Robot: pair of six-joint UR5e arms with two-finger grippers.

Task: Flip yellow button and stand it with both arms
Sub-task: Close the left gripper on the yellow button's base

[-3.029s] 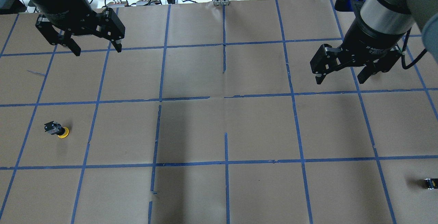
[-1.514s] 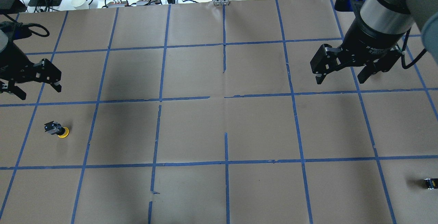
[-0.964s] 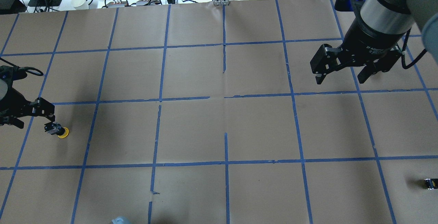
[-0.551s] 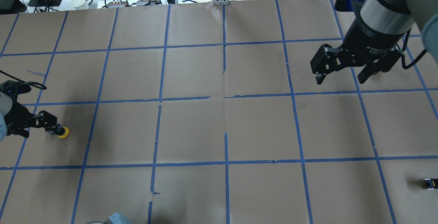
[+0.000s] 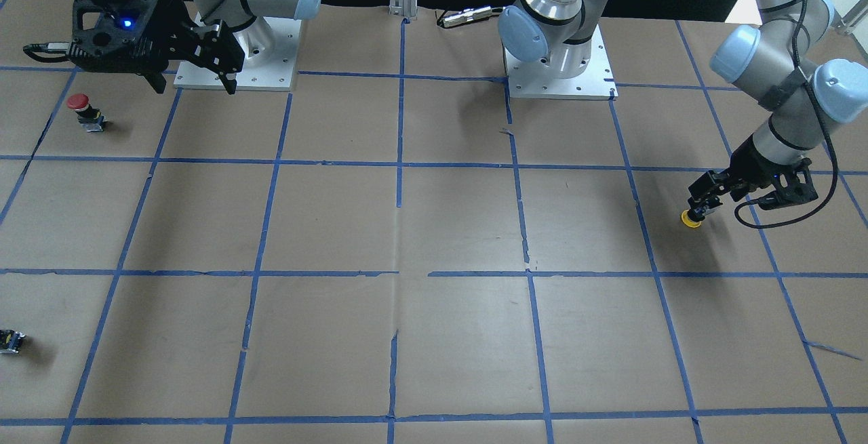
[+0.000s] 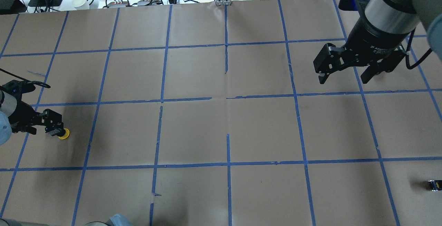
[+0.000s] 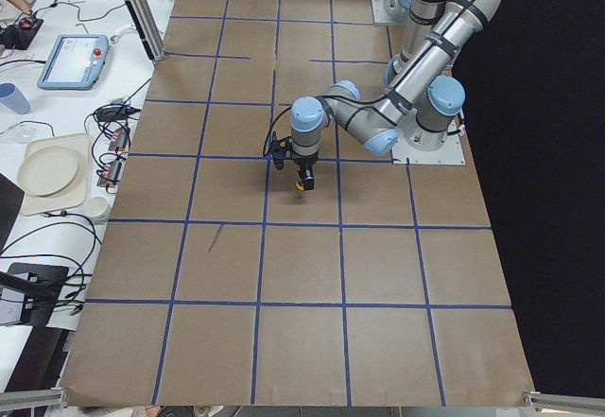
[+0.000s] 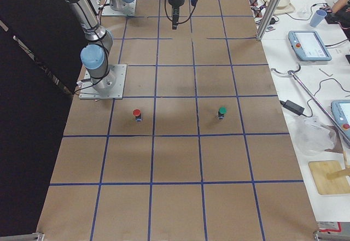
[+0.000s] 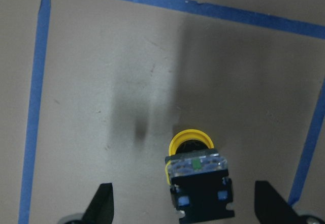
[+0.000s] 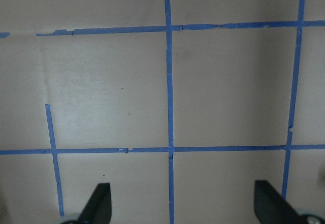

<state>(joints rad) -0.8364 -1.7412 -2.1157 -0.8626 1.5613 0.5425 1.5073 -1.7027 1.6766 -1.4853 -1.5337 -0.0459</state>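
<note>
The yellow button lies on its side on the paper, yellow cap pointing away from the wrist camera. It also shows in the overhead view, the front view and the exterior left view. My left gripper is low over it and open. The black switch body sits below the two fingers, which stand wide apart and do not touch it. My right gripper is open and empty, high over the far right of the table, also seen in the front view.
A red-capped button stands near the right arm's base. A green-capped button stands further out. The table is brown paper with a blue tape grid.
My left gripper has come down from the back left to the yellow button and now hovers above its body. The button and the right arm have not moved.
</note>
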